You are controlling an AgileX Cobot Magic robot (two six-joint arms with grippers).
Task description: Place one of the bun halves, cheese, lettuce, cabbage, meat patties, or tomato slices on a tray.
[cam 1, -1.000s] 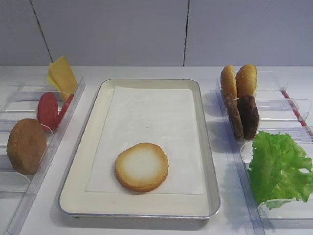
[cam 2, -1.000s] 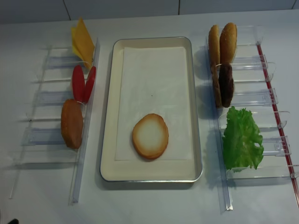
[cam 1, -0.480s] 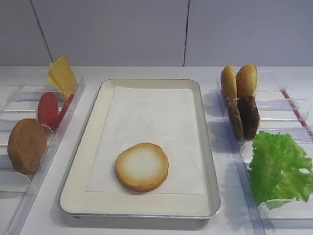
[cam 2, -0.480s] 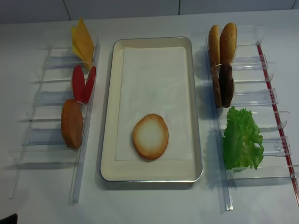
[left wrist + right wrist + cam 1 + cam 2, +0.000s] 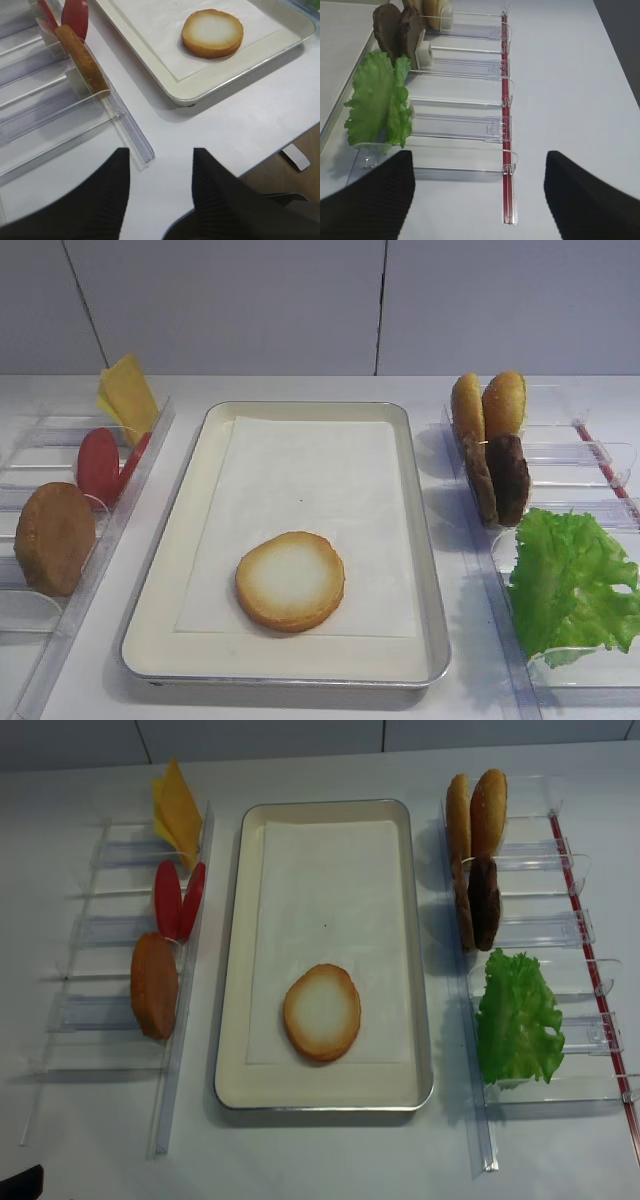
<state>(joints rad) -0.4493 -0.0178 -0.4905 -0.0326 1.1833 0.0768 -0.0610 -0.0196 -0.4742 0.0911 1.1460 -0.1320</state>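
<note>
The bun half (image 5: 290, 581) (image 5: 321, 1011) (image 5: 212, 32) lies cut face up on the paper at the near end of the tray (image 5: 186, 540) (image 5: 234, 1020) (image 5: 226, 82). Cheese (image 5: 128, 395), tomato slices (image 5: 98, 465) and a brown flat patty (image 5: 55, 538) stand in the left holders. Meat patties (image 5: 502, 478) (image 5: 395, 30) and lettuce (image 5: 572, 580) (image 5: 377, 100) are on the right. Cabbage is out of view. My left gripper (image 5: 160, 152) hovers open and empty over the table's near-left edge. My right gripper (image 5: 479, 157) is open and empty, near the lettuce holder.
An orange-golden pair of buns (image 5: 487, 403) stands behind the patties. Clear plastic holders (image 5: 100, 970) (image 5: 460, 127) run along both sides of the tray, with a red strip (image 5: 507, 200) on the right one. The table's front edge (image 5: 280, 145) is close to the left gripper.
A dark bit of the left arm shows a little more at the bottom-left corner of the realsense view. The food and the tray have not moved.
</note>
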